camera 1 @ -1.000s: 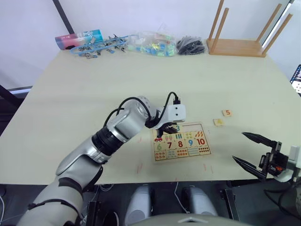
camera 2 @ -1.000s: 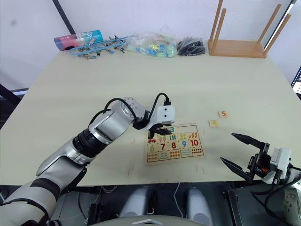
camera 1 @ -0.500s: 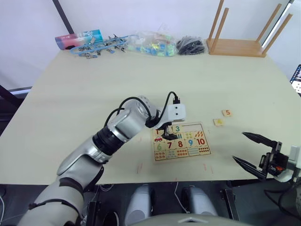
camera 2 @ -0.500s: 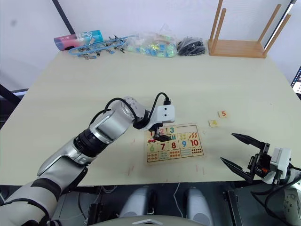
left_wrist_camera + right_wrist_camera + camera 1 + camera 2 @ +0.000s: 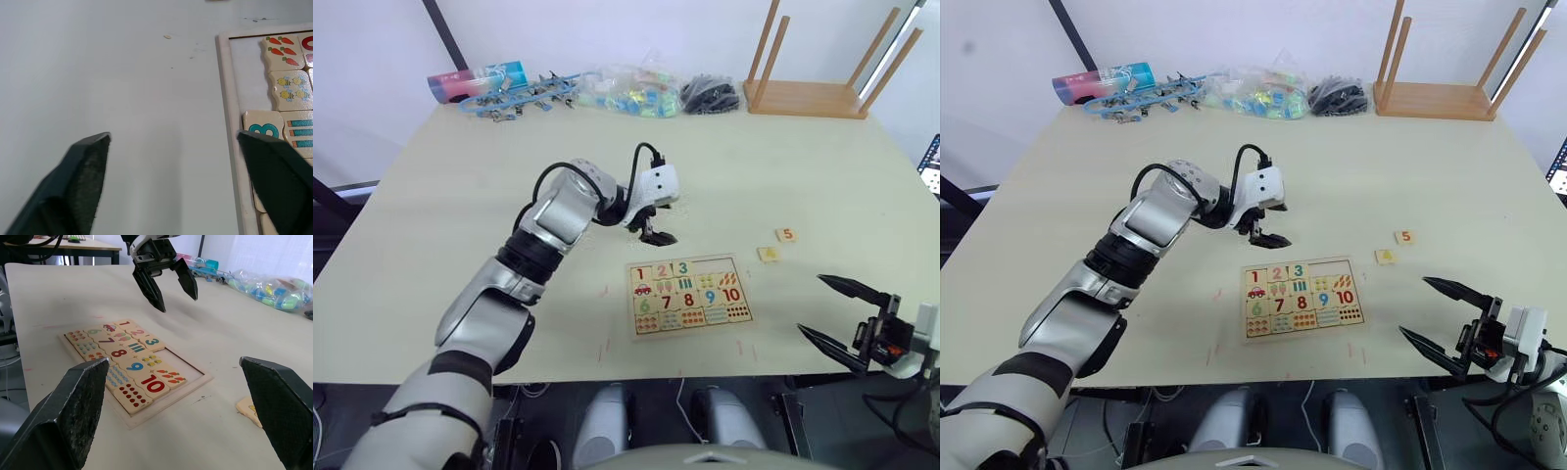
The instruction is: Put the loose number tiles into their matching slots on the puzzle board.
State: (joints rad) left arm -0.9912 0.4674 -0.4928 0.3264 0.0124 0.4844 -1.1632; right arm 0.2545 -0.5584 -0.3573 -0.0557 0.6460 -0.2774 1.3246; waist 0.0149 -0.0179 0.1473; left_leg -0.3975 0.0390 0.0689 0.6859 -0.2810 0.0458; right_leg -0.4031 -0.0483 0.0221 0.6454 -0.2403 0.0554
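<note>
lifting away from the puzzle board (image 5: 690, 294), the left gripper (image 5: 655, 234) now hangs spread and empty over bare table (image 5: 460, 196) just behind it; earlier it sat on the top row. tiles 1, 2 and 3 fill their slots (image 5: 713, 265), two stay vacant. the right gripper (image 5: 832, 311) waits released near the edge. tile 5 (image 5: 786, 235) lies right of the board; the tile (image 5: 768, 254) beside it has an unreadable digit, likely 4.

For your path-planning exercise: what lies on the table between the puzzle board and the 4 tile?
Only bare tabletop, seen in the left eye view, separates the board from the 4 tile.
</note>
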